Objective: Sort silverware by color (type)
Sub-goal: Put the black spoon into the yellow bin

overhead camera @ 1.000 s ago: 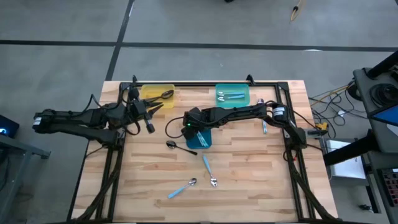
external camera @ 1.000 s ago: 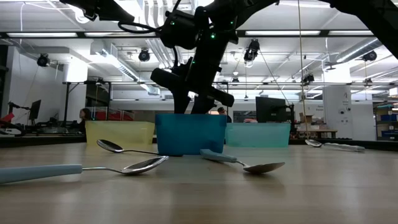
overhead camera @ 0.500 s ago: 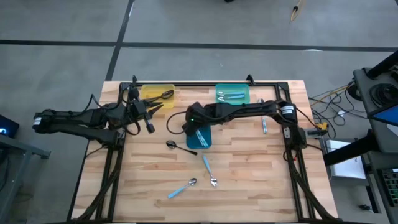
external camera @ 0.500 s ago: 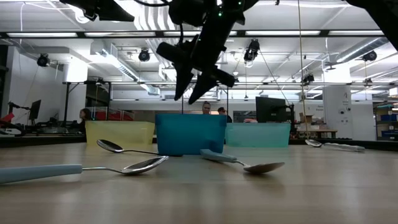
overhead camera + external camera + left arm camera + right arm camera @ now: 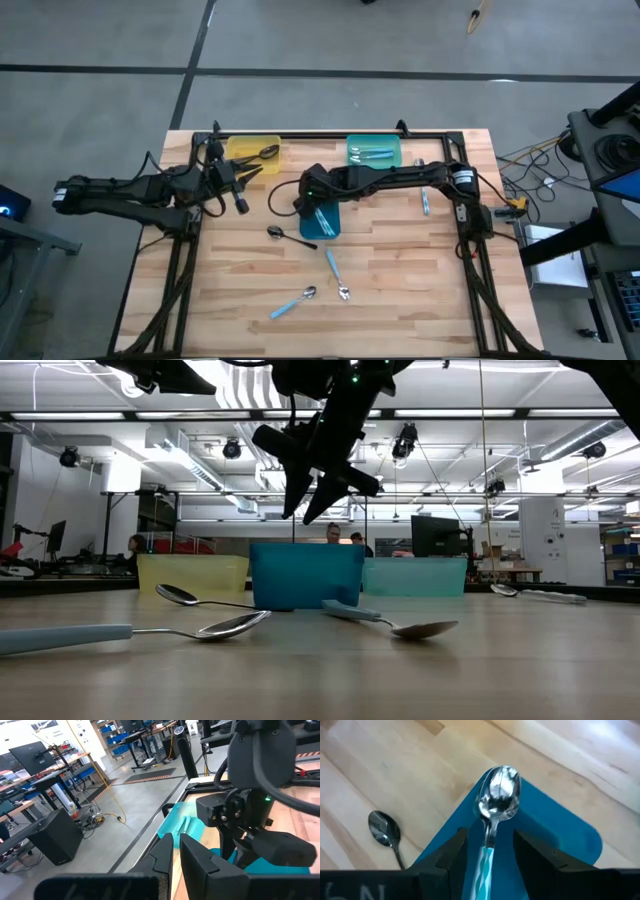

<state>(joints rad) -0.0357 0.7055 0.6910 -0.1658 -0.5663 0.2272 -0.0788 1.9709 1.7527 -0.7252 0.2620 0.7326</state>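
My right gripper (image 5: 300,518) hangs open above the blue tray (image 5: 331,229), near the table's middle. A spoon with a silver bowl and a light blue handle (image 5: 499,795) lies in that tray below the fingers, untouched. A dark spoon (image 5: 268,152) lies in the yellow tray (image 5: 243,148), and blue-handled spoons (image 5: 372,154) lie in the teal tray (image 5: 392,144). Loose on the table are a dark spoon (image 5: 283,235) and blue-handled spoons (image 5: 335,272), (image 5: 292,303), (image 5: 424,200). My left gripper (image 5: 245,185) waits shut at the left, holding nothing.
The three trays stand in the table's far half, yellow at the left, teal at the right, blue nearer the middle. A black frame (image 5: 330,134) runs along the table's far edge and sides. The near half of the wooden top (image 5: 400,300) holds only the loose spoons.
My right gripper has risen out of the blue tray and now hangs well above its rim. The blue-handled spoon stays lying in the tray.
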